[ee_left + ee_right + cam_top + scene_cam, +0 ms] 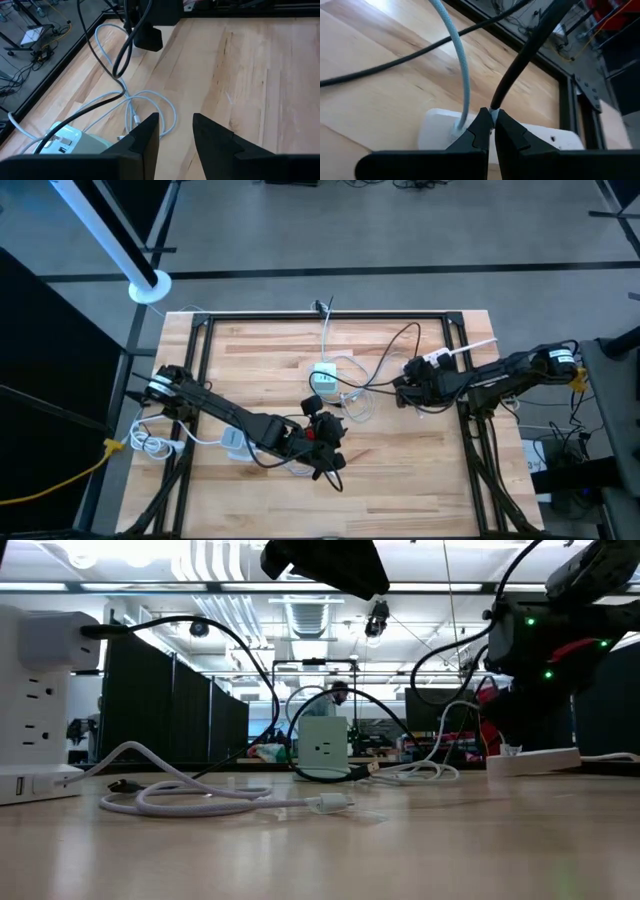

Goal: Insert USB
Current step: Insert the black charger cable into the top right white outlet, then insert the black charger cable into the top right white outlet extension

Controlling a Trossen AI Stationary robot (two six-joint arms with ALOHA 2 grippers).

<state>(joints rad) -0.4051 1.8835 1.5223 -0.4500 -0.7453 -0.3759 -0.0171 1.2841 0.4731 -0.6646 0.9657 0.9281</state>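
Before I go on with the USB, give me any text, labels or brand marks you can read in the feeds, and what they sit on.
No readable text in any view.
White power cube: outlet slots only, no legible marking.
White power strip: no print shows.
Left gripper and right gripper: plain dark fingers, unlabelled.
Yellow tag on the right arm: too small to read.
Room behind the table in the low view: nothing legible.

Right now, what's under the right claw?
Under the right claw, which is shut on a black cable, lies a white power strip with a pale cable entering it. The claw covers the strip's middle, so any sockets there are hidden.
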